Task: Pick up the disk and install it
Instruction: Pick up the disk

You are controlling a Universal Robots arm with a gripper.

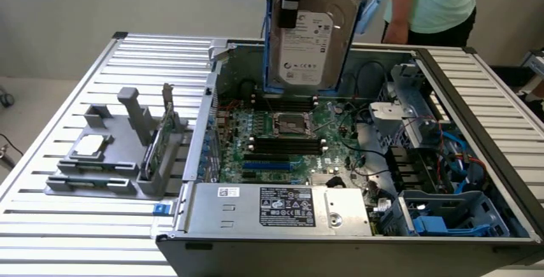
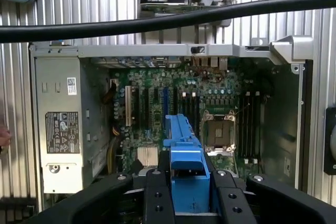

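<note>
The disk [image 1: 310, 41], silver-grey with a white label and blue rails, hangs upright on edge above the rear of the open computer case [image 1: 213, 118]. It is well clear of the motherboard [image 1: 285, 134]. My gripper [image 1: 292, 11] comes down from above and is shut on the disk's upper part. In the wrist view my black fingers [image 2: 157, 195] clamp the disk's blue rail [image 2: 184, 150], with the motherboard [image 2: 184, 103] far below it.
A silver power supply [image 1: 281, 207] fills the case's front. A drive bay with blue plastic parts [image 1: 446, 216] sits at the exterior view's front right. A grey fixture [image 1: 111, 162] holds a square chip and a green card. A person [image 1: 429, 3] stands behind the table. A black cable [image 2: 157, 22] crosses the wrist view.
</note>
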